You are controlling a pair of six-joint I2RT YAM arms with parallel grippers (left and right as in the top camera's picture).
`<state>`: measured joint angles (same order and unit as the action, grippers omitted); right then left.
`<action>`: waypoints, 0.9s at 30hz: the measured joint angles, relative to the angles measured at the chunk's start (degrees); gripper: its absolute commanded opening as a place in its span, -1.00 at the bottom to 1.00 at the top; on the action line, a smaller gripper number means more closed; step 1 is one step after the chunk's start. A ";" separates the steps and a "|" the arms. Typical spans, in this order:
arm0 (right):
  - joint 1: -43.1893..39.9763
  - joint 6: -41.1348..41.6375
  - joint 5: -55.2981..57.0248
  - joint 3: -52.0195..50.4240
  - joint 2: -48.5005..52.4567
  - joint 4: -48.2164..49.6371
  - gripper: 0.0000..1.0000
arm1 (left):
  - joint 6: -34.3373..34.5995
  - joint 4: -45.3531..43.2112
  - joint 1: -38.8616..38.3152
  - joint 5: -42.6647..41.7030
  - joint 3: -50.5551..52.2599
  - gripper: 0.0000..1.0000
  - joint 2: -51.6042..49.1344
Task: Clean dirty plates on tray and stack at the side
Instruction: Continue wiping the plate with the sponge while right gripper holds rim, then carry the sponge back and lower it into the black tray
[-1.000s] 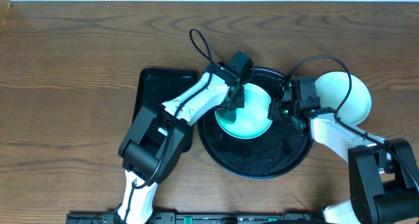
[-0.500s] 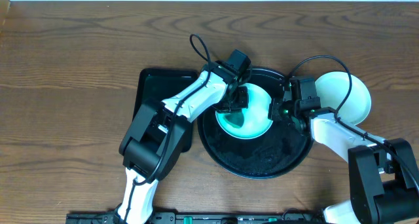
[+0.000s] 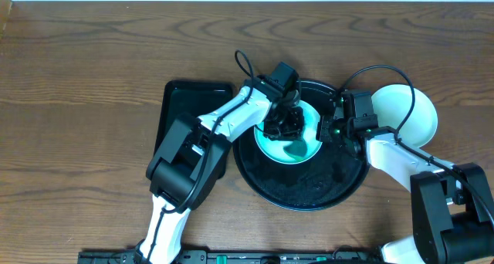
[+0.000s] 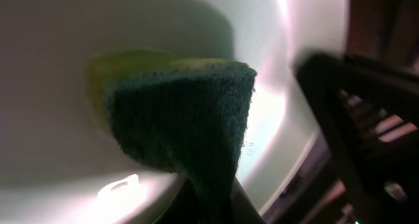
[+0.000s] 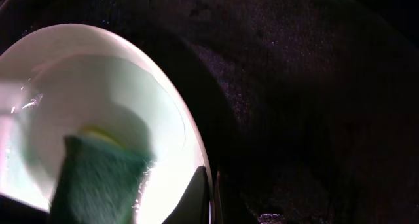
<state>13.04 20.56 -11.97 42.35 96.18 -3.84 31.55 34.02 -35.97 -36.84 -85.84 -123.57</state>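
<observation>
My left gripper [image 3: 284,123] is clamped on the green sponge [image 4: 183,119], pressing down at a slant on the mint-green plate [image 3: 297,147] in the round black tray's [image 3: 309,193] far half. My right gripper [image 3: 333,129] pinches that plate's right rim.

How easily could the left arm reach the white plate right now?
Probably not: the right gripper, clamped on the mint plate, blocks the white plate, and the left gripper holds a sponge.
</observation>
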 measured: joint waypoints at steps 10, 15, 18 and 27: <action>0.00 0.00 0.00 0.00 0.00 0.00 -0.98 | -0.09 -0.81 1.62 -1.27 1.29 -0.83 3.85; 0.00 0.00 0.00 0.00 0.00 0.02 -0.98 | -0.26 0.81 6.93 2.82 1.29 -0.84 13.44; 0.00 0.00 0.00 0.00 0.00 0.00 -0.97 | -0.52 4.59 10.49 5.75 1.29 -0.84 18.67; 0.00 0.00 0.00 0.00 0.00 0.04 -0.97 | -6.56 22.82 23.65 20.48 1.29 -0.84 24.57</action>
<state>13.04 20.56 -11.97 42.35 96.18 -3.79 24.99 56.84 -12.32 -16.36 -84.55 -99.00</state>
